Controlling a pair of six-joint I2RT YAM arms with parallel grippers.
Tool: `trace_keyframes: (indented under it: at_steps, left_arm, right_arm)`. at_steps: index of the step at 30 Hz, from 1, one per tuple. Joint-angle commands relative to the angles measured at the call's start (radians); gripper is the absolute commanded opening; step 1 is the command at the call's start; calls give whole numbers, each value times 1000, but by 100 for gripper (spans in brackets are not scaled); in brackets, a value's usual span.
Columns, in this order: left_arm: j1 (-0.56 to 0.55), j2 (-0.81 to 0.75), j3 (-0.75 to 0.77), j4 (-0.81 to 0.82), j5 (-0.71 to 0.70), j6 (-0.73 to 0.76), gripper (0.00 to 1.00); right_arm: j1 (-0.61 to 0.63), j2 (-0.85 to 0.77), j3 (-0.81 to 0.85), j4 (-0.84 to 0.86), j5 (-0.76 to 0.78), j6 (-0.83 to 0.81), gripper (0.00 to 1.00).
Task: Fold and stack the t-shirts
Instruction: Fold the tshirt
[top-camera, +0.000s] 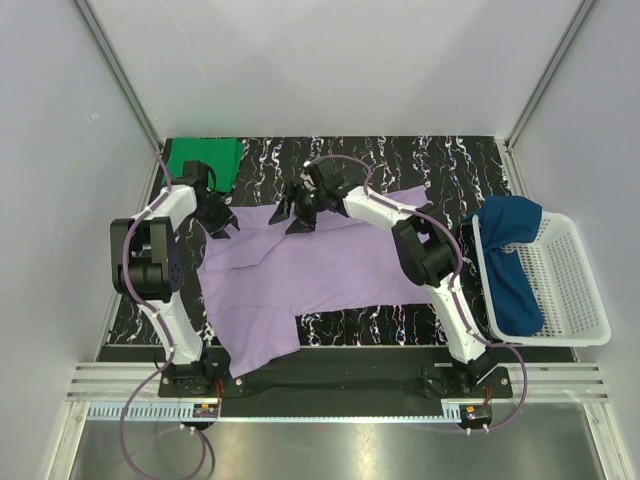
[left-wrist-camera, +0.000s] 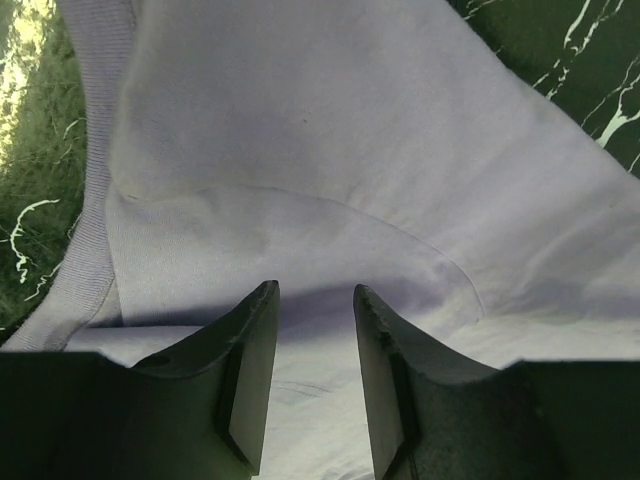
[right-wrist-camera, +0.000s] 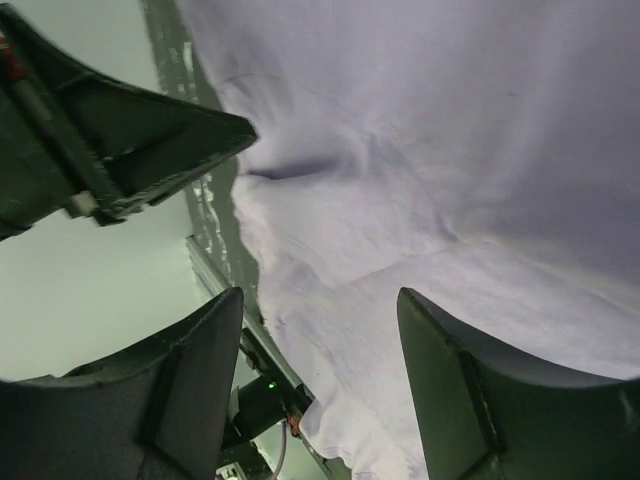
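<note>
The lavender t-shirt (top-camera: 310, 270) lies spread on the black marbled table. My left gripper (top-camera: 220, 222) is open just above its far left corner; in the left wrist view the cloth (left-wrist-camera: 330, 170) fills the space beyond the fingers (left-wrist-camera: 250, 370). My right gripper (top-camera: 300, 212) is open over the shirt's far edge near the middle; the right wrist view shows cloth (right-wrist-camera: 450, 150) between and past the spread fingers (right-wrist-camera: 190, 390). The green t-shirt (top-camera: 205, 158) lies folded at the far left corner. The dark blue t-shirt (top-camera: 510, 255) hangs over the basket's left wall.
A white mesh basket (top-camera: 565, 290) stands at the table's right edge. Grey walls and metal posts enclose the table. The left arm (right-wrist-camera: 110, 150) shows in the right wrist view.
</note>
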Motion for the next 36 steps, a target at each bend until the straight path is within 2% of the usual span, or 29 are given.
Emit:
trace_keyframes:
  at_steps: [1, 10, 23, 36]
  left_arm:
    - [3, 24, 21, 7, -17, -49, 41]
    - [3, 82, 53, -35, -46, -7, 41]
    - [3, 75, 55, -46, -57, -6, 41]
    - [3, 79, 73, -56, -74, 7, 41]
  right_arm:
    - [7, -17, -60, 28, 52, 8, 70]
    - [39, -10, -149, 144, 80, 46, 69]
    - [39, 78, -63, 198, 69, 108, 69]
    - [59, 79, -71, 400, 58, 214, 68]
